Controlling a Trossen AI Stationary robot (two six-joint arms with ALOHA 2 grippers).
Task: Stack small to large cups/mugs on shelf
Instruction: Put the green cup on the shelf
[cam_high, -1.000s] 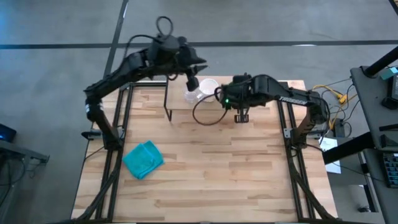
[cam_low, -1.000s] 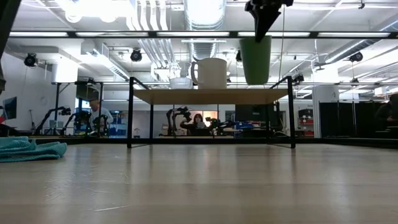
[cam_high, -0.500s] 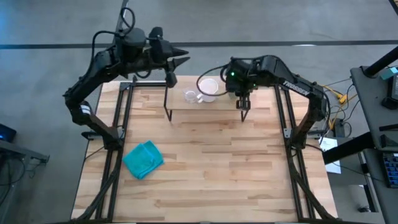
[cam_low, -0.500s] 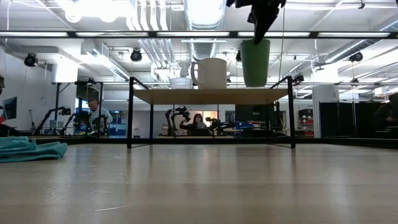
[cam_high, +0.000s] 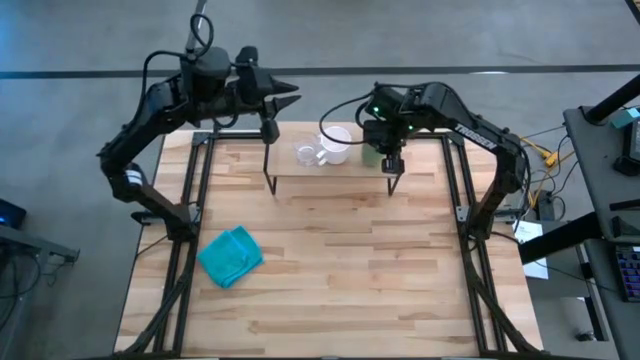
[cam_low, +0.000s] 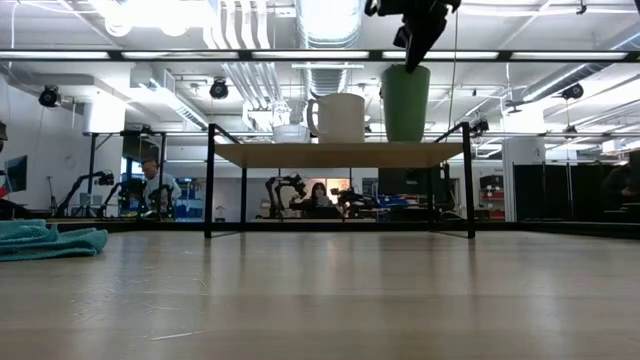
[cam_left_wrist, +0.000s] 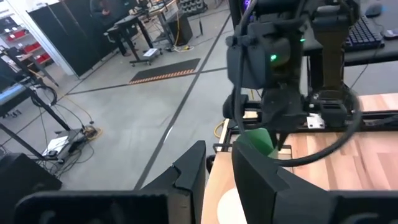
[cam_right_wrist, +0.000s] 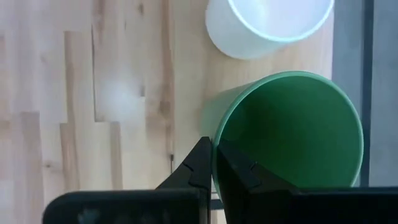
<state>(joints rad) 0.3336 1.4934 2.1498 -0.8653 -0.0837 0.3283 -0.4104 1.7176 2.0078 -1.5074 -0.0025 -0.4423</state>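
Pinching green cup (cam_right_wrist: 292, 137) rim, base hidden

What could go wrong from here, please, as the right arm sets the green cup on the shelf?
The right gripper pinches only the green cup's rim, so the cup could tilt or tip when let go. The cup sits close beside the white mug, so a sideways pull-out might knock the mug toward the small glass cup. It also stands toward one end of the shelf, leaving little margin.
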